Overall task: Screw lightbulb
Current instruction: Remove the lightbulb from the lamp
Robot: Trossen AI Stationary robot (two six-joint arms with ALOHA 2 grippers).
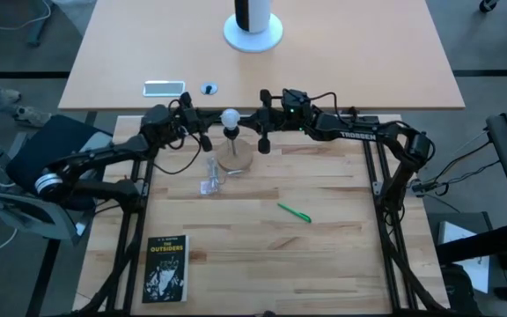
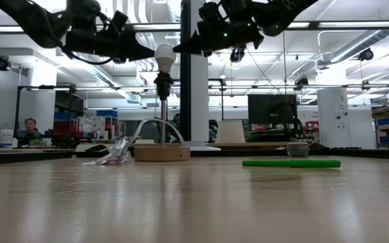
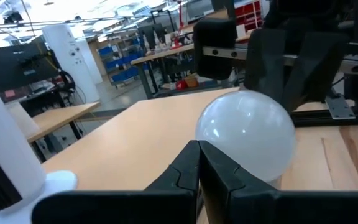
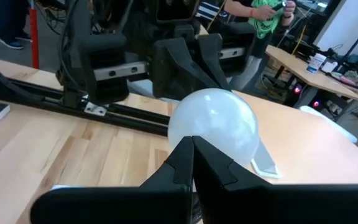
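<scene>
The white frosted lightbulb [image 1: 230, 117] stands globe up in the dark socket [image 2: 163, 84] of a small lamp, whose thin post rises from a round wooden base [image 1: 235, 157] at the table's far middle. My left gripper [image 1: 209, 123] is shut, level, at the globe's left side [image 2: 156, 58]. My right gripper [image 1: 252, 121] is shut, level, at the globe's right side [image 2: 174, 51]. In each wrist view the closed fingertips, left [image 3: 197, 146] and right [image 4: 192, 142], stand right before the globe [image 3: 247, 140] [image 4: 213, 127], with the other gripper behind it. My left gripper's shut fingertips [image 2: 151, 57] point level from the table's left at the globe's left side; I cannot tell whether they touch it. My right gripper's shut fingertips [image 2: 178, 49] point level from the table's right at the globe's upper right side; I cannot tell whether they touch it.
A clear plastic wrapper [image 1: 210, 176] lies just left of the lamp base. A green pen [image 1: 294, 212] lies right of the middle. A black book [image 1: 165, 269] lies near the front left. On the far table are a phone [image 1: 164, 87] and a white round stand [image 1: 253, 31].
</scene>
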